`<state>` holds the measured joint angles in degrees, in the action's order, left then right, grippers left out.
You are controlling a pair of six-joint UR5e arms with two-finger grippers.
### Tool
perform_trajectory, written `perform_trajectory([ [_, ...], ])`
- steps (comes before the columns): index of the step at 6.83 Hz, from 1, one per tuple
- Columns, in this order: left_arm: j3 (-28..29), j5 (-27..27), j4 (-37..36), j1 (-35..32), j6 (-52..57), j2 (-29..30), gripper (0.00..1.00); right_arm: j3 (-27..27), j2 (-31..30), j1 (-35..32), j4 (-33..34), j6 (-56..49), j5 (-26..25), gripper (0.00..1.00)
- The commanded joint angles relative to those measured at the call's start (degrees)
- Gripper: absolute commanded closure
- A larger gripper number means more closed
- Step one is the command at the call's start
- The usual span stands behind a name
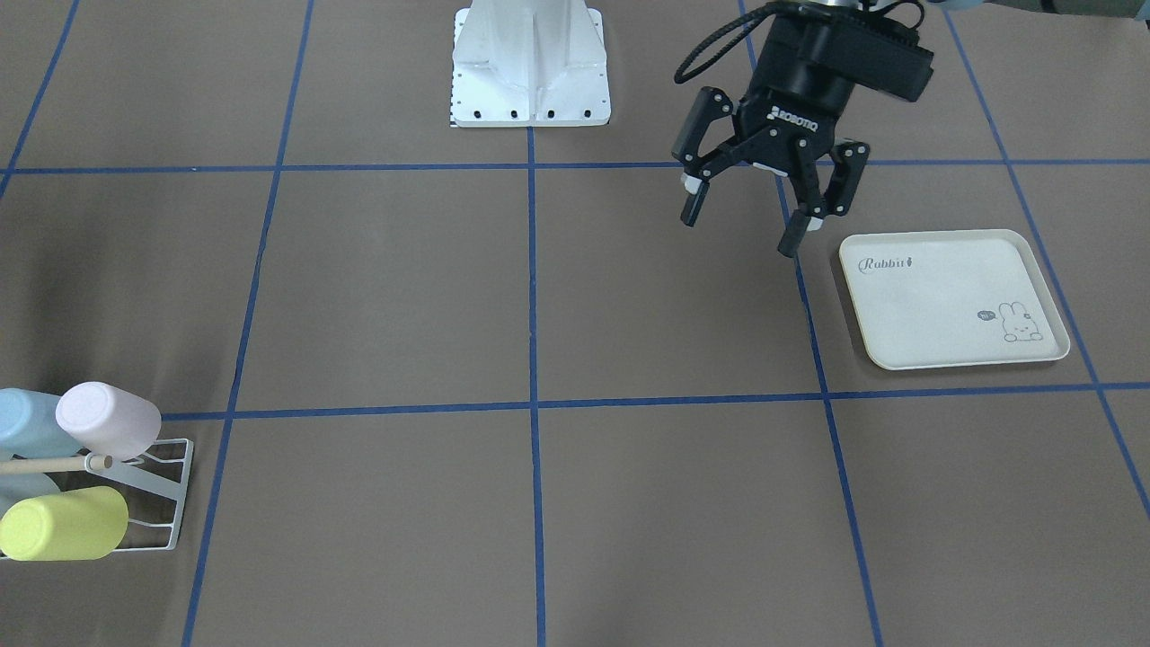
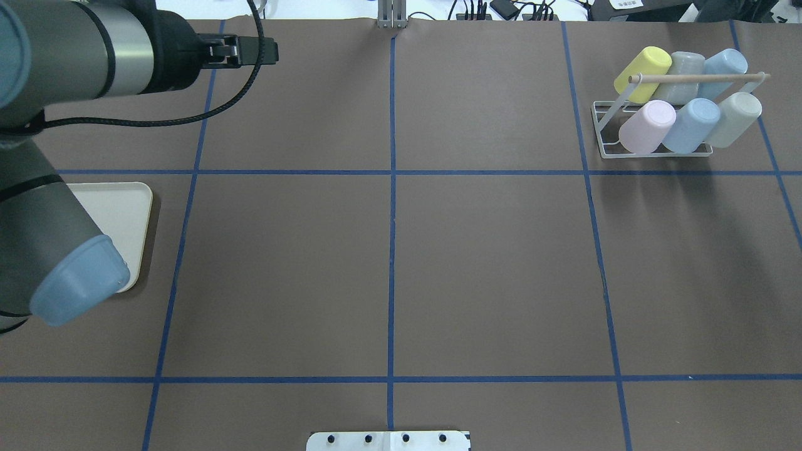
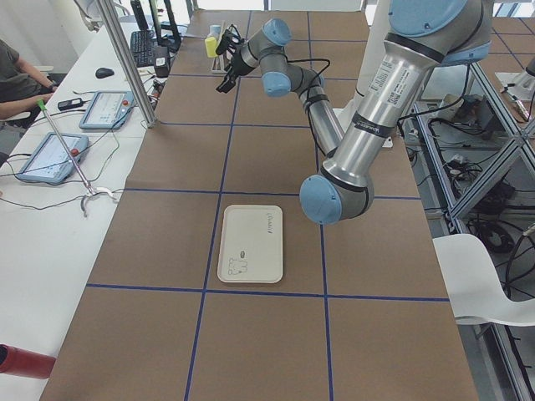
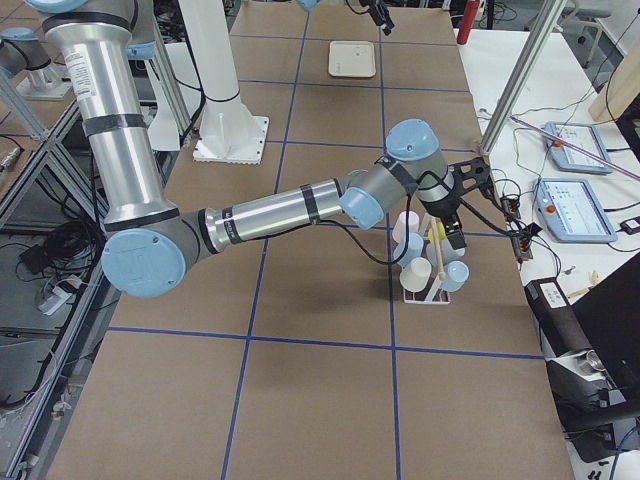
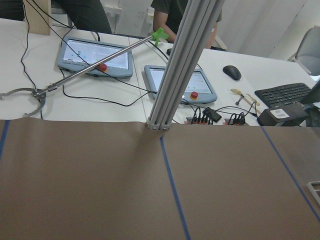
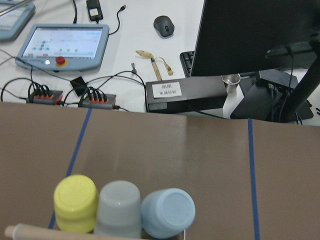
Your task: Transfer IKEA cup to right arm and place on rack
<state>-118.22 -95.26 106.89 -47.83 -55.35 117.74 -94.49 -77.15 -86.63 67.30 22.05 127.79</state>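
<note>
Several pastel IKEA cups sit upside down on the prongs of the white wire rack point(image 2: 651, 152), among them a pink one point(image 2: 648, 125) and a yellow one point(image 2: 642, 72). The rack point(image 1: 180, 503) also shows at the front-facing view's lower left. My left gripper point(image 1: 741, 229) hangs open and empty above the table, beside the tray. My right gripper point(image 4: 455, 225) hovers just over the rack point(image 4: 425, 295); only the side views show it, and it is open. The right wrist view looks down on the tops of three cups point(image 6: 120, 207).
A cream rabbit-print tray point(image 1: 952, 296) lies bare on the table under the left arm's side. The robot's white base point(image 1: 530, 63) stands at the table's middle edge. Tablets, cables and a monitor point(image 6: 260, 30) lie beyond the far edge, where a person sits.
</note>
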Motion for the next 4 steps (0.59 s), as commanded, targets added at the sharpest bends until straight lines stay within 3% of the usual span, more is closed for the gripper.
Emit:
perform_trajectory([
  [1,0.01,-9.89,-1.07,-7.59,15.81,-6.08,0.0,-0.17,-0.02,-3.1,20.67,-23.18,3.08,0.0],
  [3,3.5,-19.03,-1.33,-16.2,32.51,-10.93,0.0,0.09,2.42,-0.31,37.03,-36.07,-1.2,0.0],
  [4,5.96,-22.48,-1.33,-19.46,38.67,-12.34,0.0,0.44,5.05,1.8,44.86,-36.2,-3.84,0.0],
])
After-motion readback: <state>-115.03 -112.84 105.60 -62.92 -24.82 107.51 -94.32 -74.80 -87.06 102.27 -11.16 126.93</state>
